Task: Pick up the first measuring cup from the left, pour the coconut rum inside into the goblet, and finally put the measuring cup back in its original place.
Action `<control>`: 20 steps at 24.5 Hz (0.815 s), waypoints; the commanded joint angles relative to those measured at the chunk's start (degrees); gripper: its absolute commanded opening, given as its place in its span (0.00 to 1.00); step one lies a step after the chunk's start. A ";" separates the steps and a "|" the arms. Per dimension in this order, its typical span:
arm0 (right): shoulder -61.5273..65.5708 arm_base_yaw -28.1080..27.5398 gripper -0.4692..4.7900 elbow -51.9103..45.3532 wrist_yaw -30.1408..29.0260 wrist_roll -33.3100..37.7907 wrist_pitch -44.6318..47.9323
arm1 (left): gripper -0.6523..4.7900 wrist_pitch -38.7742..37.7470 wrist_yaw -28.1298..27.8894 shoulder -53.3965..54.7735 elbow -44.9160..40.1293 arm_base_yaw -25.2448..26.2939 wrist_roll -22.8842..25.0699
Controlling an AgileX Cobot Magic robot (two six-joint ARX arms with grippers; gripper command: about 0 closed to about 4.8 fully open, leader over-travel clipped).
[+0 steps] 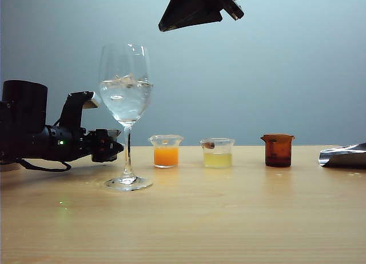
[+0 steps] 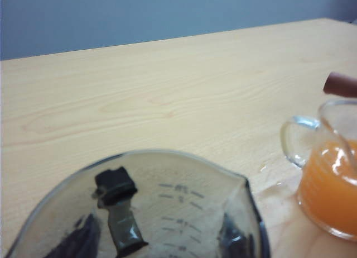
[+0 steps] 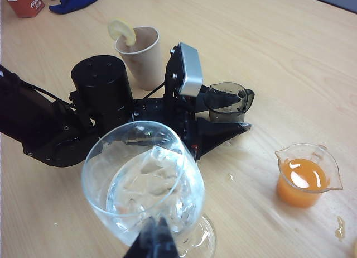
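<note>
Returning emptied grey cup point(image 3: 226, 100), pinched in my left hand point(image 3: 227, 110), at goblet's point(image 1: 125, 98) nine o'clock | next: set on tabletop point(image 1: 229, 218), release | right hand point(image 1: 197, 12) raised, grip unclear

1. The left arm point(image 1: 34, 132) is matte black and built of blocky segments, with a fat round black housing at its rear.
2. A small green light glows on its side, and a thin black cable loops beneath it.
3. A grey, silver-faced camera box point(image 3: 187, 68) sits on a black bracket above the wrist.
4. The left gripper point(image 3: 226, 104) has angular black fingers.
5. The right gripper point(image 1: 197, 10) shows as a dark, wedge-shaped black form.
</note>
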 commanded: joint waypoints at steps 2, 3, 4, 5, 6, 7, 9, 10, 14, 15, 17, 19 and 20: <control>-0.20 0.11 0.08 0.37 -0.39 -0.17 0.15 | 0.38 1.09 0.24 0.15 0.28 -0.07 3.43; -0.20 0.11 0.08 0.37 -0.76 -0.15 0.04 | 0.40 1.14 0.24 0.15 0.28 -0.07 3.43; -0.20 0.11 0.08 0.37 -1.42 -0.15 0.02 | 0.40 1.16 0.24 0.15 0.28 -0.07 3.41; -0.20 0.11 0.08 0.37 -1.77 -0.13 0.02 | 0.47 1.14 0.22 0.15 0.28 -0.07 3.39; -0.20 0.11 0.08 0.37 -1.75 -0.15 0.02 | 0.61 1.05 0.20 0.15 0.28 -0.07 3.32; -0.20 0.11 0.08 0.37 -1.81 -0.13 0.02 | 0.81 1.07 0.20 0.15 0.28 -0.07 3.19; -0.20 0.11 0.08 0.37 -1.81 -0.13 0.02 | 0.88 1.07 0.22 0.15 0.28 -0.07 3.15; -0.22 0.11 0.08 0.37 -1.79 -0.11 -0.02 | 0.88 1.07 0.22 0.15 0.28 -0.07 2.93; -0.26 0.09 0.08 0.39 -1.64 -0.11 -1.01 | 0.88 1.11 0.35 0.11 0.28 -0.04 -0.09; -0.35 0.09 0.08 0.39 -1.60 -0.13 -1.70 | 0.88 1.09 1.03 0.09 0.28 -0.04 -1.55; -0.63 0.09 0.08 0.39 -1.64 -0.15 -2.56 | 0.88 1.07 2.97 0.09 0.28 -0.04 -3.65; -1.22 0.09 0.08 0.37 -1.60 -0.24 -2.78 | 0.88 0.72 3.39 0.07 0.28 -0.04 -4.90; -1.60 0.09 0.08 0.37 -1.55 -0.37 -2.69 | 0.88 0.26 4.11 0.04 0.28 0.00 -5.09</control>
